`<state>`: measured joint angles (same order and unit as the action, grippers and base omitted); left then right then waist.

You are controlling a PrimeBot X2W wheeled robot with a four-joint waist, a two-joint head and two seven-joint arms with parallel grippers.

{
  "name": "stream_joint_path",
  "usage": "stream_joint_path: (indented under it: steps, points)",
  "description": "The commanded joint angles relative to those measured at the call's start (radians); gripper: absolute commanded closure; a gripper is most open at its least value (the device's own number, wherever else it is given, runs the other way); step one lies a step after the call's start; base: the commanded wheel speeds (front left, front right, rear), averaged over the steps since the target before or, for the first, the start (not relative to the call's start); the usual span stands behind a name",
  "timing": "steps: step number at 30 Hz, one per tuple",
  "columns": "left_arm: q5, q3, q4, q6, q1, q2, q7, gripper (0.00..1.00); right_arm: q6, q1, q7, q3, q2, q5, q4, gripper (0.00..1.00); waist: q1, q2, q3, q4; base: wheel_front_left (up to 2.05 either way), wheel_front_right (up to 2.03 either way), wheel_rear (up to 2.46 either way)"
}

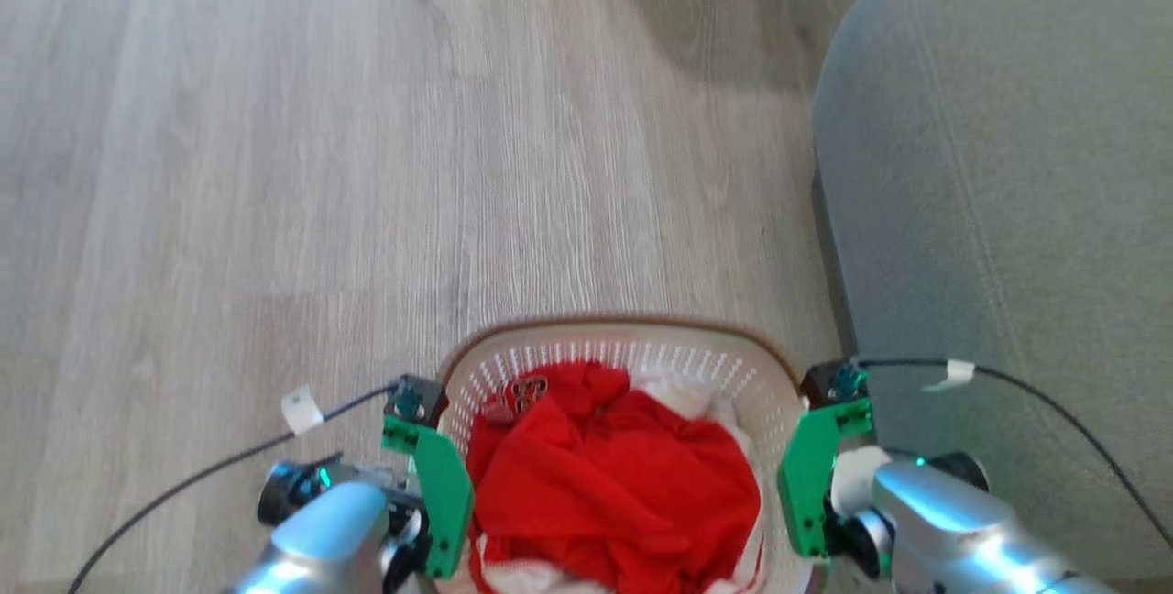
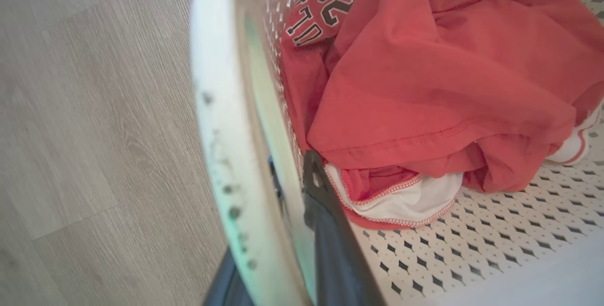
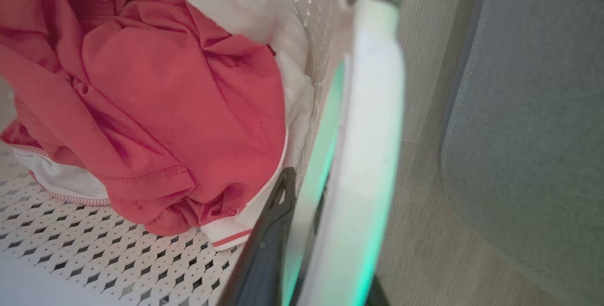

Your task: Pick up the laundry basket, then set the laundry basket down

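Left tool (image 2: 293,174) and right tool (image 3: 304,193) each clamp a laundry basket (image 1: 623,330) side.

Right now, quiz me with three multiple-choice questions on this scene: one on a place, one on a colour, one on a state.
1. On which side of the basket is the grey seat?
A. robot's left
B. robot's right
C. under it

2. What colour is the top garment?
A. red
B. blue
C. black

3. What is the left end effector doing?
A. open over the floor
B. shut on a sock
C. shut on the basket wall

Answers: B, the head view shows the seat on the right. A, red cloth lies on top. C, one finger sits inside the wall and the other outside.
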<state>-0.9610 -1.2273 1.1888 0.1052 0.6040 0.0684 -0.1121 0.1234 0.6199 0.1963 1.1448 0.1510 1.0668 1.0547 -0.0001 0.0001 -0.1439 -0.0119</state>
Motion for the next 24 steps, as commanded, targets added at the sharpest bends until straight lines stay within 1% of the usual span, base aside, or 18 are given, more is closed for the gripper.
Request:
stream_joint_path:
  steps: [1,10,24]
  points:
    - [0.007,-0.012,-0.024,0.025,0.008,0.008,-0.007,1.0,0.007,0.008,-0.012,0.014,-0.025,-0.004,-0.03,1.0,0.0001,-0.0001,0.047,-0.007,0.0,0.0,0.0]
    - [-0.039,-0.018,-0.016,0.025,-0.064,0.014,-0.013,1.0,0.007,-0.02,-0.011,0.07,-0.044,0.015,-0.008,1.0,0.0001,-0.0001,0.13,-0.02,0.0,0.0,0.0]
    - [-0.067,-0.028,-0.011,0.025,-0.083,0.014,-0.026,1.0,0.007,-0.031,-0.017,0.106,-0.064,0.046,0.0,1.0,0.0001,-0.0001,0.154,-0.022,0.0,0.0,0.0]
